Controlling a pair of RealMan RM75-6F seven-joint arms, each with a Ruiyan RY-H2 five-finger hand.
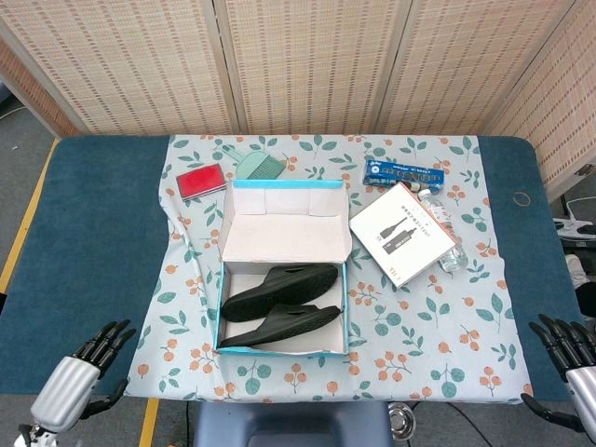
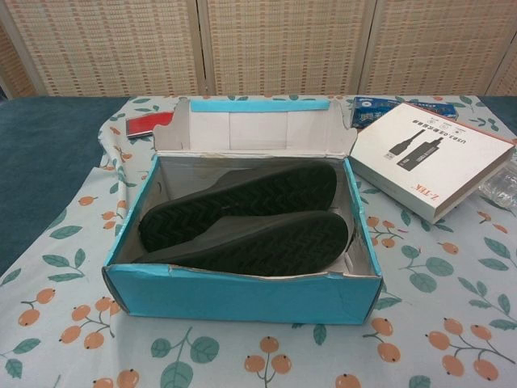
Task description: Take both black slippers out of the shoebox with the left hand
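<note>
- Black slippers: both lie on their sides, soles toward me, inside the shoebox (image 1: pixel 282 279) at bench centre — the far slipper (image 2: pixel 242 202) pressed against the near slipper (image 2: pixel 258 242).
- My left robot hand (image 1: pixel 98 346) hovers at 8 o'clock from the box, well apart, fingers spread and holding nothing.
- My right robot hand (image 1: pixel 563 343) sits at 4 o'clock by the bench edge, fingers apart, empty too.
- I judge nothing is out yet; the reach comes next.
- Risk: the slippers overlap, so pinching one may drag its partner.
- Risk: the light cardboard box could slide or tip on the floral cloth (image 1: pixel 410 326) if my fingers catch its left wall.
- Risk: the upright lid flap (image 2: pixel 252 128) at 12 o'clock limits a steep approach.
</note>
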